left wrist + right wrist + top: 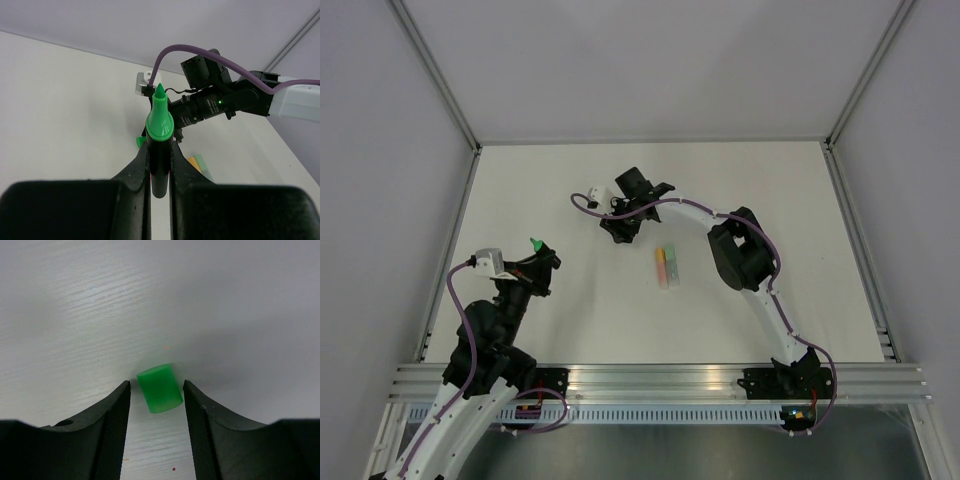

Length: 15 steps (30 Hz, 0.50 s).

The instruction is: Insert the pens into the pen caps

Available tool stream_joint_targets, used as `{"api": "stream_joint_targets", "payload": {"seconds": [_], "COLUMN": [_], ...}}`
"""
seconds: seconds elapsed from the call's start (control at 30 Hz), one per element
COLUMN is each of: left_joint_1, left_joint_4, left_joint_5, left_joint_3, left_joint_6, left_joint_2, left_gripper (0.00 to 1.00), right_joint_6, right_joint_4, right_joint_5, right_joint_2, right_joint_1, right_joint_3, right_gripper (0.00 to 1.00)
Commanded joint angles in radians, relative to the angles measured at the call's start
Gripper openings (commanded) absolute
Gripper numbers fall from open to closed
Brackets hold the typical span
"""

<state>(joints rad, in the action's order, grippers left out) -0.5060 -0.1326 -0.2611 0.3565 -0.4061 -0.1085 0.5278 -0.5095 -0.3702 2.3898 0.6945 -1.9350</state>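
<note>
My left gripper (542, 262) (159, 146) is shut on the dark-bodied pen (159, 122), held upright above the table with its green tip (534, 243) pointing up. My right gripper (618, 234) (156, 384) is open and points down at the table. A green pen cap (159, 388) lies on its side between the fingers and touches neither. A sliver of it shows in the left wrist view (138, 141). The orange pen (660, 262) and the mint green pen (669, 268) lie side by side mid-table. The other caps are on these two pens.
The white table (770, 190) is bounded by grey walls and aluminium rails at the left (445, 260), right (860, 260) and near edge (660, 380). The right arm's elbow (740, 255) hangs just right of the two lying pens.
</note>
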Motion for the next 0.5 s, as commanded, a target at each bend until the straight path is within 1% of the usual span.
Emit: {"api": "stream_joint_targets", "payload": {"seconds": [0.0, 0.13, 0.3, 0.37, 0.47], "left_joint_1": [0.001, 0.001, 0.001, 0.001, 0.001], "left_joint_4": [0.025, 0.025, 0.021, 0.019, 0.019], "left_joint_5": [-0.007, -0.007, -0.013, -0.017, -0.018], "left_joint_3": [0.002, 0.002, 0.002, 0.002, 0.002], "left_joint_6": [-0.020, -0.022, -0.023, -0.023, -0.023], "left_joint_2": [0.001, 0.001, 0.001, 0.003, 0.004], "left_gripper": [0.02, 0.02, 0.02, 0.02, 0.02], "right_joint_6": [0.011, 0.006, -0.014, -0.023, -0.052], "right_joint_4": [-0.014, -0.021, -0.021, -0.021, -0.067], "right_joint_5": [-0.016, -0.001, 0.031, 0.048, 0.068], "right_joint_2": [0.043, 0.013, -0.007, -0.006, 0.003], "right_joint_1": [0.002, 0.002, 0.005, 0.007, 0.008], "right_joint_3": [-0.015, 0.016, 0.044, 0.036, 0.007], "right_gripper": [0.52, 0.51, 0.47, 0.43, 0.43]}}
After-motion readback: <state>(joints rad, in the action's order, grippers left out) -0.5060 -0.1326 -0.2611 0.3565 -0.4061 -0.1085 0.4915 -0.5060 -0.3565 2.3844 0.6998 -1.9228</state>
